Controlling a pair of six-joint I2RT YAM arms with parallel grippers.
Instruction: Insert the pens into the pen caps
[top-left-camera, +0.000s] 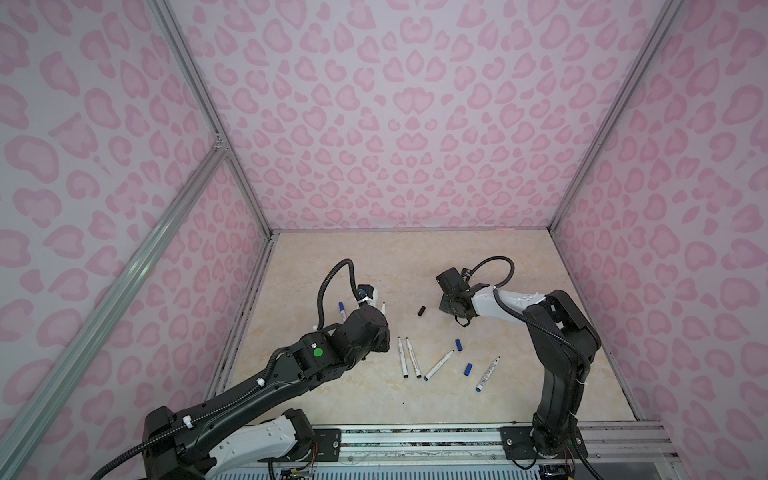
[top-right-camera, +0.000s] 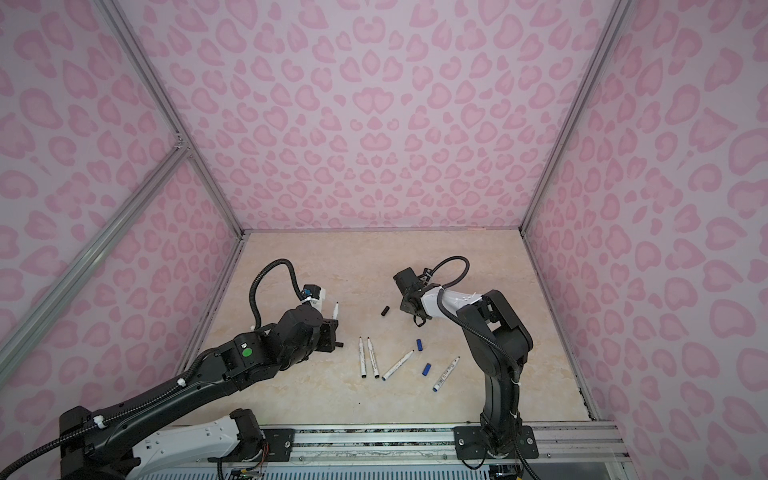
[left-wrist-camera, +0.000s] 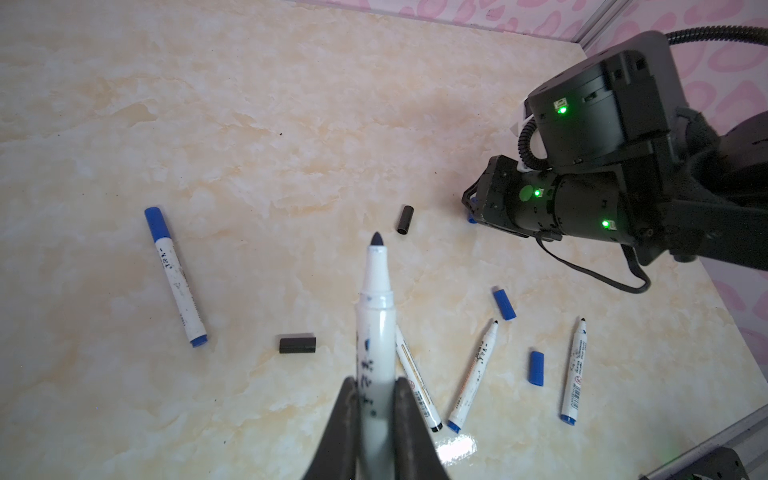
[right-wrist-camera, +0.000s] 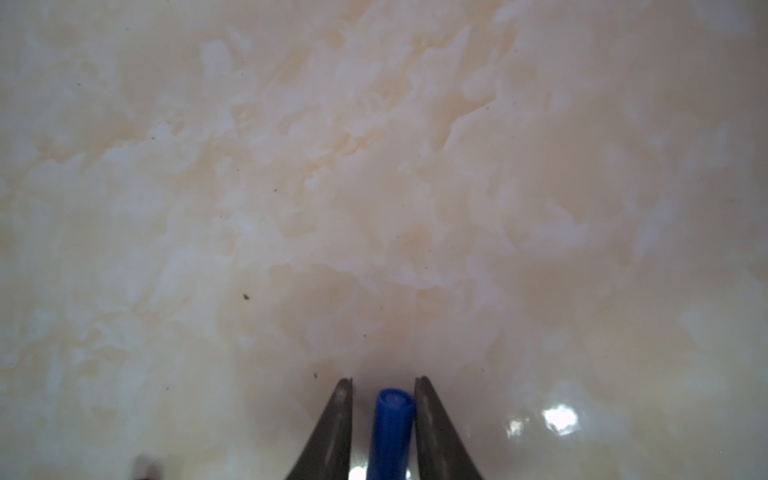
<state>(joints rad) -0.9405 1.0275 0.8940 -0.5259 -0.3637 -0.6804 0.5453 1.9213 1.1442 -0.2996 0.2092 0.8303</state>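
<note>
In both top views: four uncapped pens (top-left-camera: 438, 365) (top-right-camera: 397, 365) lying on the bench (top-left-camera: 374, 266) (top-right-camera: 332, 266). Left wrist: left fingers (left-wrist-camera: 409, 411) clamped on held pen (left-wrist-camera: 376, 332) (tip bare). Right wrist: right fingers (right-wrist-camera: 428, 419) slightly parted around blue cap (right-wrist-camera: 392, 424), gap one side.

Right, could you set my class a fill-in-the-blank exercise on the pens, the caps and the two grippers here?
1. The left gripper is shut on a pen that has no ____ on its tip.
2. The fingers of the right gripper stand either side of a ____ cap.
3. In the left wrist view, ____ loose black caps lie on the tabletop.
4. In a top view, ____ uncapped pens lie loose on the tabletop.
Missing words: cap; blue; two; four.
</note>
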